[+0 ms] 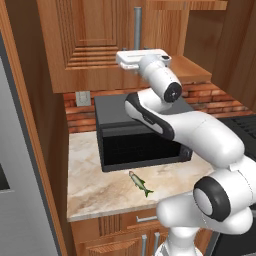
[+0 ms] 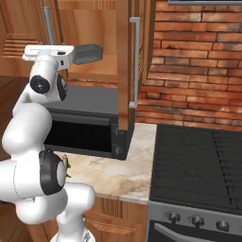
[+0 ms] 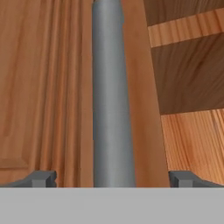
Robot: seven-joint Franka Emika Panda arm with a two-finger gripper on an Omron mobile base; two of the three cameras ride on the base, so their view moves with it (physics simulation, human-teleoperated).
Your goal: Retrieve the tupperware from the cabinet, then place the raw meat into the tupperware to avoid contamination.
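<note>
My gripper (image 3: 113,178) is open, its two fingertips (image 3: 43,178) standing either side of the long silver bar handle (image 3: 111,96) of the cabinet's closed left door (image 1: 85,40), holding nothing. The cabinet's right door (image 2: 124,66) stands swung open, seen edge-on. Inside, on the wooden shelf, sits the dark grey tupperware (image 2: 88,53), just right of my hand (image 2: 47,51). The raw meat, a small silvery-green fish (image 1: 140,184), lies on the marble counter (image 1: 95,185) in front of the microwave.
A big black microwave (image 1: 140,132) stands on the counter under the cabinet. A black stove (image 2: 198,165) lies to the right, below a brick wall (image 2: 198,56). A grey fridge side (image 1: 20,190) borders the counter's left. Low drawers sit under the counter.
</note>
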